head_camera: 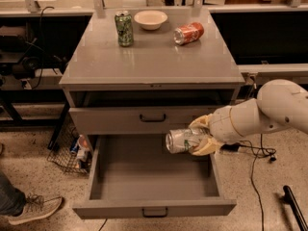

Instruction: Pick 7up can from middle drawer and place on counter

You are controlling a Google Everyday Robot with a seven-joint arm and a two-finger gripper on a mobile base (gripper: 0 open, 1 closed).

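Note:
My gripper [198, 134] is shut on the 7up can [183, 140], a pale silver can with green print. It holds the can on its side in the air, above the right part of the open middle drawer [149, 177] and in front of the shut drawer above it. The white arm reaches in from the right. The grey counter [154, 57] lies higher up and further back.
On the counter stand a dark green can [124, 28], a white bowl [150, 19] and an orange-red can lying on its side [188, 33]. A wire basket [72, 150] sits on the floor left of the cabinet. A person's shoe [31, 210] is at bottom left.

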